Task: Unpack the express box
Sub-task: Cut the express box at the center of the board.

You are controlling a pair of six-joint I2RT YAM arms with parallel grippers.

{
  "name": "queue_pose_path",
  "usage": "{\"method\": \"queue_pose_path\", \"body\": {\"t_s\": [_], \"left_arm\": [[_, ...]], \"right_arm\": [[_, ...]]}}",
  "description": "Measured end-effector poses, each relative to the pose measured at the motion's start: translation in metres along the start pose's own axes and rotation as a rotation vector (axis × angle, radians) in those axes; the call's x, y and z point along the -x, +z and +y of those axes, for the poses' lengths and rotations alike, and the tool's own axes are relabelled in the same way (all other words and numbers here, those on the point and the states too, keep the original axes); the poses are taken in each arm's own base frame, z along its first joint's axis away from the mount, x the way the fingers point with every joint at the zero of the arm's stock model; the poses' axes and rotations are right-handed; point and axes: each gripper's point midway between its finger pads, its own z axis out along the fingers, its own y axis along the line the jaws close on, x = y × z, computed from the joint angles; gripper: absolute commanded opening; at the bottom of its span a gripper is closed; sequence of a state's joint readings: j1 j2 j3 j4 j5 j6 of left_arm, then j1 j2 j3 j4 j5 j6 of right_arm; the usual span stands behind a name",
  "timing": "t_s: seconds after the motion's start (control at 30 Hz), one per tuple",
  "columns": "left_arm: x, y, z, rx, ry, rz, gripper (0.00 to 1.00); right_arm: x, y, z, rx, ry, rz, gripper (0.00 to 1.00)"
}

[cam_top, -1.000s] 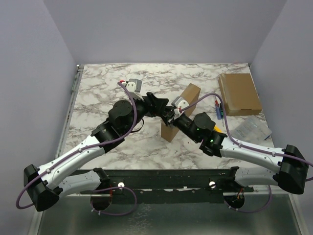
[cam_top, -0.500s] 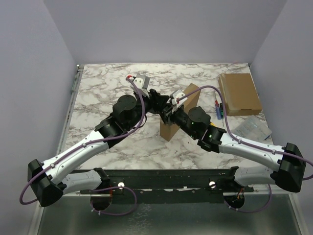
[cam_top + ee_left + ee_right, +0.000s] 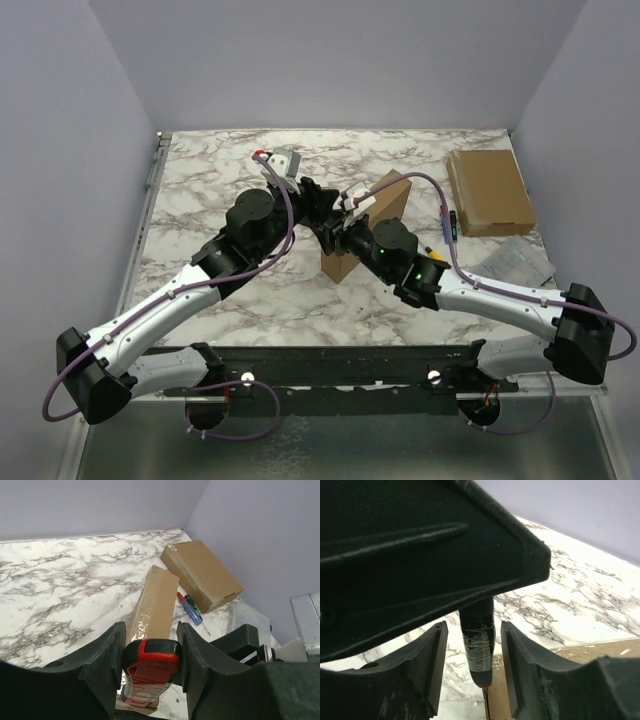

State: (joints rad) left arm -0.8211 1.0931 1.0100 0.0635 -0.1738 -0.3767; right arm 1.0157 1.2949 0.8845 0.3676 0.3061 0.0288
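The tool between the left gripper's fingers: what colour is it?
The tool is red and black; the left wrist view shows it best.

Black base rail (image 3: 330, 365) with two round silver knobs (image 3: 243, 377). Left arm (image 3: 160, 312) and right arm (image 3: 505, 300) alike: bulky black end caps beside the rail, white shells on the long links past them, chunky black joint housings farther from the rail. Thin purple cable (image 3: 290, 215) strung along each. Tiny green lights (image 3: 433, 283) on right arm's black joints. Grey camera block (image 3: 287, 158) farthest from the rail, red tip by it. Left gripper (image 3: 150, 640), right gripper (image 3: 472, 645): matte black moulded fingers (image 3: 102, 665), rounded edges
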Motion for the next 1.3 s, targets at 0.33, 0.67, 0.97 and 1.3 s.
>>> {"method": "queue_pose_path", "body": {"t_s": [0.33, 0.67, 0.97, 1.3], "left_arm": [[0.006, 0.000, 0.001, -0.006, 0.002, -0.017, 0.21], [0.015, -0.033, -0.006, -0.025, -0.015, -0.070, 0.99], [-0.033, -0.064, 0.055, 0.077, -0.070, -0.197, 0.99], [-0.156, -0.046, 0.075, -0.039, 0.110, -0.056, 0.98]], "right_arm": [[0.008, 0.011, -0.006, -0.062, -0.023, -0.103, 0.01], [-0.003, -0.006, -0.024, -0.123, -0.020, -0.240, 0.01], [0.000, -0.011, -0.028, -0.135, -0.031, -0.275, 0.01], [0.011, -0.016, -0.027, -0.120, -0.045, -0.295, 0.01]]}}
